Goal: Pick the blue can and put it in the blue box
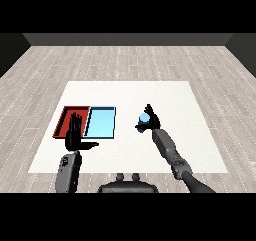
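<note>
The blue can [144, 119] stands upright on the white table [170, 100], right of the trays. My right hand [151, 120] is against the can's right side, still open, with the fingers reaching out past it. The light blue tray [101, 122] lies left of the can, with nothing in it. My left hand [75, 133] is held upright with straight fingers and the thumb out to the right. It overlaps the near edge of the red tray [66, 116] and holds nothing.
The red tray sits directly left of the light blue tray, their sides touching. Wooden floor surrounds the table on all sides.
</note>
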Robot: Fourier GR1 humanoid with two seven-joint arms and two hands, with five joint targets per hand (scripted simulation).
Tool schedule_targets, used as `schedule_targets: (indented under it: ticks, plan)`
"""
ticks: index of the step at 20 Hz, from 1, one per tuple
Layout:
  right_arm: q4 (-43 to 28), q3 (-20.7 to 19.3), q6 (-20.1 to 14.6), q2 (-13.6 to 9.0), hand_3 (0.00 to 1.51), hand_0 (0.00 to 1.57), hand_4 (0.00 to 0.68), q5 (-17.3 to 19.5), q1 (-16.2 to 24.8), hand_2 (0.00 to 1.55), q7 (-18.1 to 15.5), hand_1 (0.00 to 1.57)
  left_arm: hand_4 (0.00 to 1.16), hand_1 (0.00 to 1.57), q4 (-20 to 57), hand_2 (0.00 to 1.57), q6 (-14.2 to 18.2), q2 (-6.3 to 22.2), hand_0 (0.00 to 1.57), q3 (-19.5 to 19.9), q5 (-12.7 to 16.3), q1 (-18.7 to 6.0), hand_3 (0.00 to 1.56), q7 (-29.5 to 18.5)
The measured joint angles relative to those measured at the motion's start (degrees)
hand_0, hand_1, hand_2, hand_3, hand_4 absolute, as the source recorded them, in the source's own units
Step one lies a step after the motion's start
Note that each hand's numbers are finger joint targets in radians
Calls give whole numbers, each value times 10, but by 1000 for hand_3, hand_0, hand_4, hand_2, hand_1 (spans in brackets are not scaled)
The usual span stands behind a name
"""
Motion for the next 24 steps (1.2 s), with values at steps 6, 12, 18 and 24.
schedule_targets:
  ticks: [6, 12, 18, 24]
  plan:
    - [37, 21, -38, 5, 1332, 1340, 397, -16, -23, 1394, -20, 1340, 0, 0, -30, 0, 5, -8, 0, -10, -3, 21, 0, 7]
    - [70, 40, -94, 6, 1457, 1568, 677, -2, -41, 1502, -13, 1568, 0, 0, -14, 0, -3, -2, 0, -5, 1, 17, 0, 0]
    - [51, 51, -116, 1, 1424, 1540, 662, 7, -42, 1475, 11, 1540, 0, 0, -25, 0, -4, -3, 0, -10, 5, 11, 0, 16]
    - [-10, 59, -129, 2, 1408, 1489, 653, 19, -29, 1453, 17, 1489, 0, 0, -13, 0, 2, -12, 0, -27, -17, 16, 0, 9]
